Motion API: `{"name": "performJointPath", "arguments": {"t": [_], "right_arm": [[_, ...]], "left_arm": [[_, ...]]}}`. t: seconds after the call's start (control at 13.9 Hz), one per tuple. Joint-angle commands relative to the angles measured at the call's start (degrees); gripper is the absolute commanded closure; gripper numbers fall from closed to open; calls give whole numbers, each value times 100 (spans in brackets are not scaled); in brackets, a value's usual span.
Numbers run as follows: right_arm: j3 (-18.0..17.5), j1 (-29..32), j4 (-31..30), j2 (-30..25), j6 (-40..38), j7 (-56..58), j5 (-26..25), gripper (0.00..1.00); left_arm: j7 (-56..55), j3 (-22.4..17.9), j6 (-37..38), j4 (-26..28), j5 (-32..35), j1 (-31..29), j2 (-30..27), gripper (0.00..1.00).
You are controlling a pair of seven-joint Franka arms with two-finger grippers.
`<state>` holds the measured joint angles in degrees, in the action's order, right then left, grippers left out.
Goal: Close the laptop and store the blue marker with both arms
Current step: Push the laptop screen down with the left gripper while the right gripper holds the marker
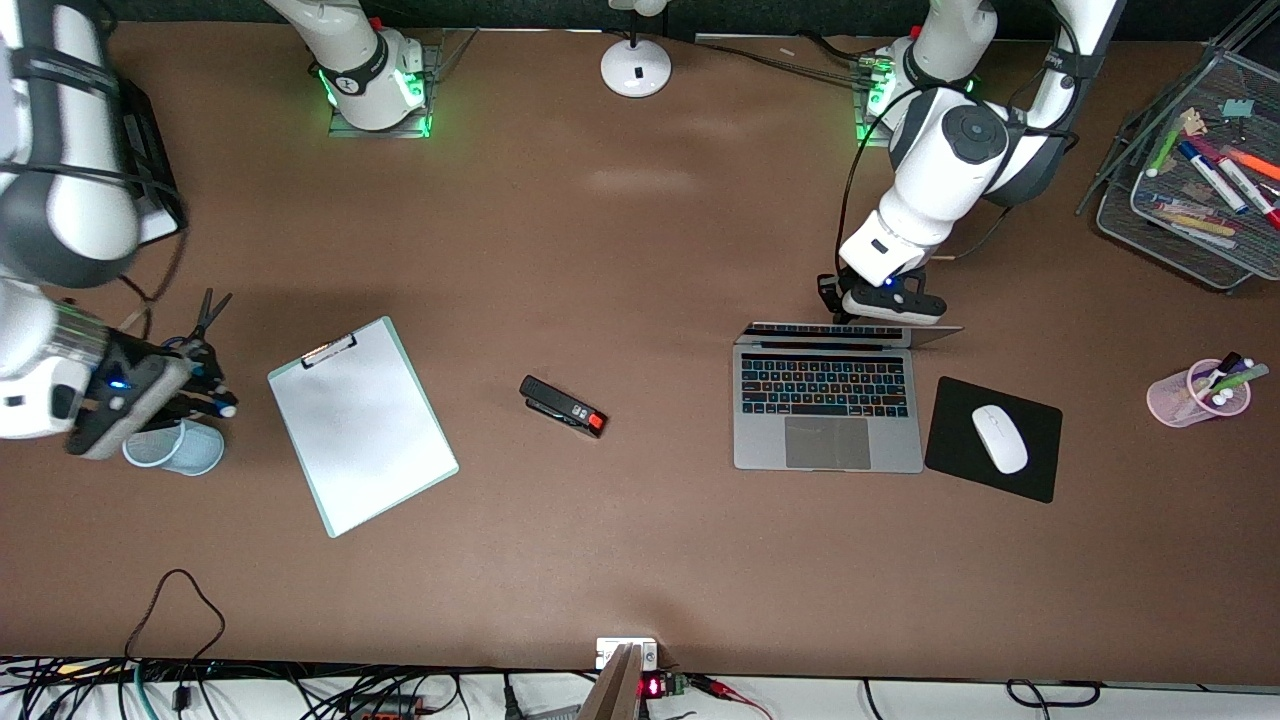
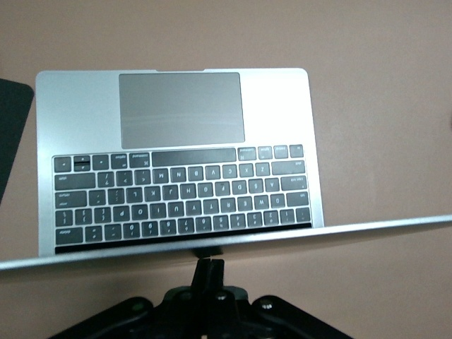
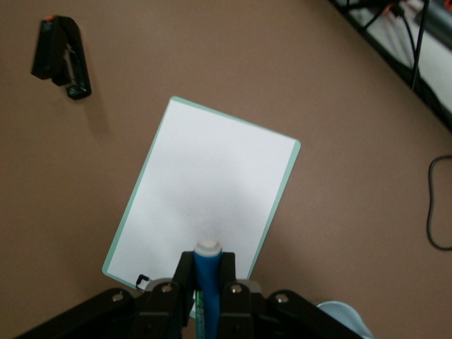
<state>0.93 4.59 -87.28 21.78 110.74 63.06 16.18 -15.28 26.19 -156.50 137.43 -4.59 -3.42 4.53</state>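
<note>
The silver-grey laptop [image 1: 828,412] is open toward the left arm's end of the table, its lid [image 1: 850,331] about upright behind the black keys. In the left wrist view the lid's edge [image 2: 226,244] crosses just below the keyboard [image 2: 183,198]. My left gripper [image 1: 838,312] is shut, with its fingertips [image 2: 210,272] against the lid's top edge. My right gripper [image 1: 212,398] is shut on the blue marker [image 1: 222,408], whose white end points out between the fingers [image 3: 209,263]. It holds the marker over a light-blue cup [image 1: 176,447] at the right arm's end of the table.
A white clipboard [image 1: 362,425], a black stapler [image 1: 563,406] and scissors [image 1: 208,315] lie on the table. A white mouse [image 1: 1000,438] sits on a black pad beside the laptop. A pink cup of pens [image 1: 1195,395], a mesh tray of markers [image 1: 1200,180] and a lamp base [image 1: 636,66] stand nearby.
</note>
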Motion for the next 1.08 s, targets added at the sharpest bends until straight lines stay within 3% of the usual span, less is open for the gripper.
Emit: {"name": "performJointPath", "arguments": {"t": [0.0,0.5,1.01], "right_arm": [[-32,427,317,54,-245,1125,673,100],[-40,1657,396,414,-921,3666,2580,100],[-49,2423,554,1090,-1309,5592,3978,100]], "left_arm": [[60,-26,-371,-138,168,-45,363,100],[60,-88,-548,-630,669,-229,926,100],[60,-342,-722,-1183,1152,-264,1585,100]]}}
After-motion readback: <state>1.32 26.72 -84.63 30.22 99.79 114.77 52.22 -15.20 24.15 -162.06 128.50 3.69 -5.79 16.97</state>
